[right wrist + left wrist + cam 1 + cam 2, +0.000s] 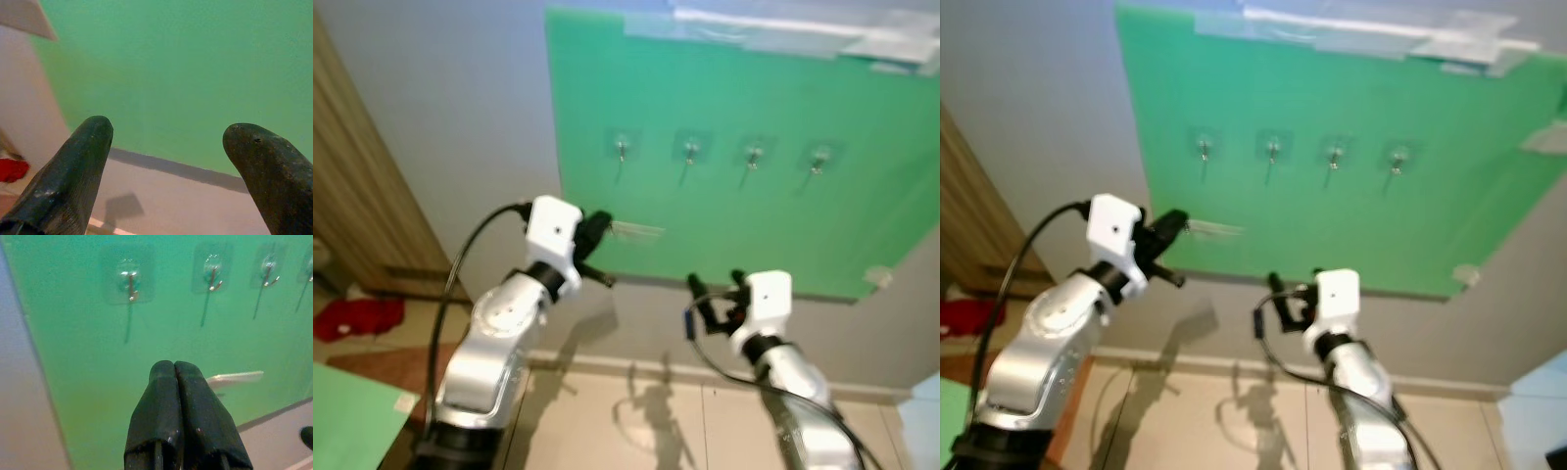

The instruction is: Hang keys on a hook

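Between my left gripper's (174, 377) pressed-together black fingers sits a pale, flat key blade (234, 377), sticking out toward three o'clock, pinched so I can carry it up. At eleven o'clock above those fingers waits the nearest small metal hook (130, 285) on the green wall board (724, 215). My right gripper (166, 147) hangs wide open, empty, lower down.

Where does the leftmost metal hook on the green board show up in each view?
Left eye: leftmost metal hook, upper centre.
Right eye: upper left of centre.
Left wrist: above the shut left gripper, at.
Right wrist: not in it.
Shared landmark: the green board.
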